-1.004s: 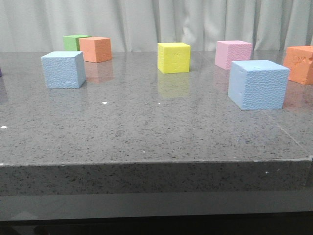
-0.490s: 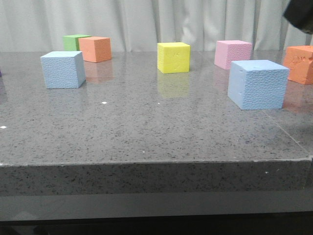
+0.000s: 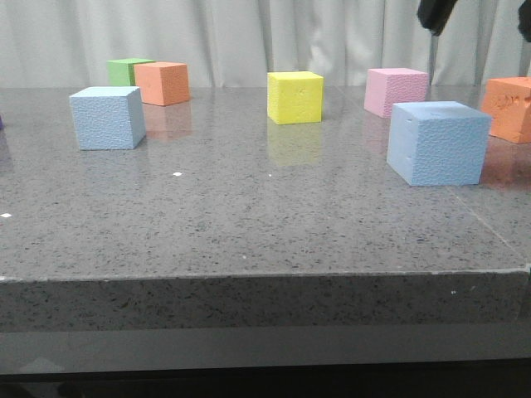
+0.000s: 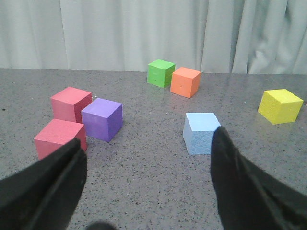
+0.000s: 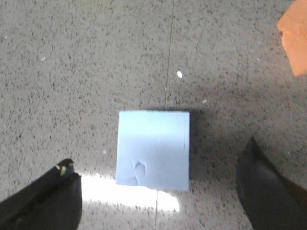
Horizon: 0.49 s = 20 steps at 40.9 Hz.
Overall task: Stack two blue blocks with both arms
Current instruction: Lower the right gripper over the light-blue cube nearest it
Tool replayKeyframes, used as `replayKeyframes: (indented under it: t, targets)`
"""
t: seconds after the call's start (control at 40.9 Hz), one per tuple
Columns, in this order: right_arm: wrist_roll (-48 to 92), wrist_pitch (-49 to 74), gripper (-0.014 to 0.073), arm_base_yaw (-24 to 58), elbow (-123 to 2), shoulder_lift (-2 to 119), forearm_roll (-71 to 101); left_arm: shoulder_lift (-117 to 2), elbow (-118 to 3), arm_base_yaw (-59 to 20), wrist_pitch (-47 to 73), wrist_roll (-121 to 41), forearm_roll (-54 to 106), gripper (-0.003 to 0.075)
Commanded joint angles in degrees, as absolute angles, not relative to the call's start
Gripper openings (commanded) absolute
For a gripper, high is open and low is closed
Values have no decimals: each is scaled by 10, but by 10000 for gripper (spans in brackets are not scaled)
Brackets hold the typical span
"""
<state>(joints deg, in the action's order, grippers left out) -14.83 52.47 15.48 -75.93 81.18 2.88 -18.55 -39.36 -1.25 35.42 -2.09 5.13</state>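
Two blue blocks rest on the grey speckled tabletop [image 3: 249,215], well apart from each other. The left block [image 3: 107,118] sits toward the left side, in front of an orange cube [image 3: 163,83] and a green cube [image 3: 125,70]. The right block [image 3: 437,143] sits nearer the front edge on the right, in front of the pink cube [image 3: 396,91] and beside a second orange cube [image 3: 509,109]. A yellow cube [image 3: 294,97] stands between the two blocks, farther back. The right gripper [image 5: 160,191] hangs above the right block [image 5: 153,150], looking straight down on its top face; its fingers [image 5: 45,199] are spread wide, one to each side of the block, touching nothing. In the front view only a dark part of the right arm [image 3: 436,12] shows at the upper edge. The left gripper [image 4: 148,184] is high over the tabletop with its fingers [image 4: 240,184] spread apart and empty; the left block [image 4: 201,133] lies ahead of it, close to one fingertip in the view. Two red cubes [image 4: 64,122] and a purple cube [image 4: 101,119] are grouped off to one side.
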Motion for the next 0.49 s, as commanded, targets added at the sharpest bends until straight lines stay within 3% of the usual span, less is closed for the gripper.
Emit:
replayKeyframes:
  t: [0.0,0.465]
  targets:
    - [-153,490,652,156,-787,814,22,-195,-407,-11,303,-16,57,533]
    - [-153,458,652,156,-787,895,27,-195,-407,-11,303,-16,57,533]
